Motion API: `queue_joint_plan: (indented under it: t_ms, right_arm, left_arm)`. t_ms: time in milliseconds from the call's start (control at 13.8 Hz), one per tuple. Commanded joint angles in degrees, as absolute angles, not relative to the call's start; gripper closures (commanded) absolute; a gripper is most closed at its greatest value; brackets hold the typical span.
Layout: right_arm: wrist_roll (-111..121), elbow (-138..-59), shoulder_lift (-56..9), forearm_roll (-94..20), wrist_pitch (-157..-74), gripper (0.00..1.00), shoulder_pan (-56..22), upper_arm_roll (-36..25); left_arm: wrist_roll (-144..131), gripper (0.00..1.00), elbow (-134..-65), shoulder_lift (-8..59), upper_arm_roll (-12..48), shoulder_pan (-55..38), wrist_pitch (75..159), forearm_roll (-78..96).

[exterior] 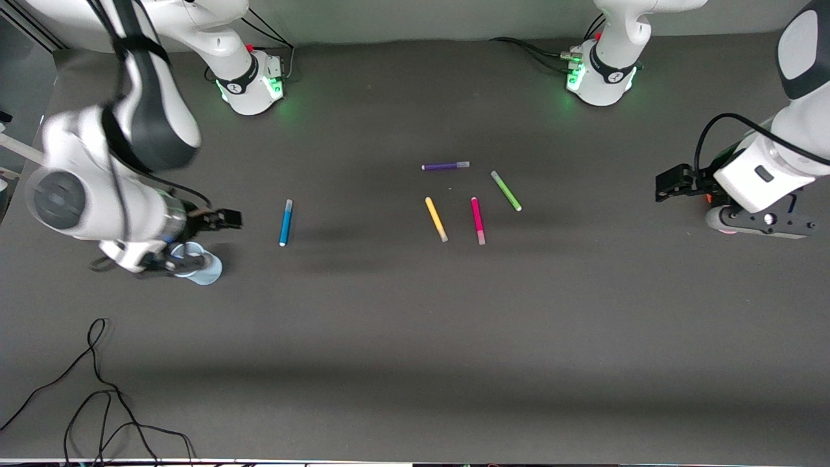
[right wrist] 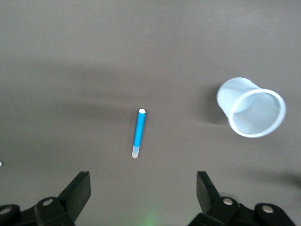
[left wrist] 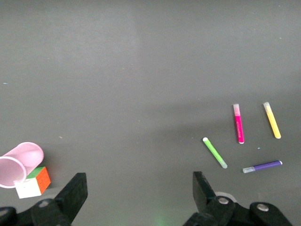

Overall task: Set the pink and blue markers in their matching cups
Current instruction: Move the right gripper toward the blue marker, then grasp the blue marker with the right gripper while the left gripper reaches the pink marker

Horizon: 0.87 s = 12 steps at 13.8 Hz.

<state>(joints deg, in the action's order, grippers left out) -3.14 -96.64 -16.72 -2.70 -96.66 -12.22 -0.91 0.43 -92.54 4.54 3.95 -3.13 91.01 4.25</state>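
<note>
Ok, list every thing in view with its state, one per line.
blue marker: lying flat, untouched
pink marker: lying flat, untouched
blue cup: upright, empty
pink cup: upright beside cube, empty
yellow pen: flat
green pen: flat
purple pen: flat
left claw: open
right claw: open

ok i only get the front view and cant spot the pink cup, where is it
observer: The left wrist view shows the pink cup at the left arm's end of the table, right beside a puzzle cube.
operator: left end effector holding anything
observer: No, the left end effector is open and empty, up over that end.
operator: and the right one
observer: The right end effector is open too, and the blue cup below it has nothing inside.
</note>
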Motion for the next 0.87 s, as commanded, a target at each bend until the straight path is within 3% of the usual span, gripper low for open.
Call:
queue_joint_plan:
  t_ms: [0,433,794]
  right_arm:
    - [-4.39,-94.57,-22.83,-3.52,-97.90,0.00,-12.83,-1.23]
    - [-8.51,-101.59,-27.95,-3.60,-106.95,0.00,-14.59,-1.23]
    - [-12.03,-104.76,-30.31,-7.38,-107.93,0.00,-15.82,-1.23]
  left_arm:
    - [-3.32,0.01,-92.90,5.79,3.43,-6.40,92.55,5.27]
    - [-12.12,0.02,-93.95,11.15,3.43,-15.10,96.05,5.10]
    - [-20.20,0.02,-100.80,13.88,3.43,-21.70,107.29,5.10]
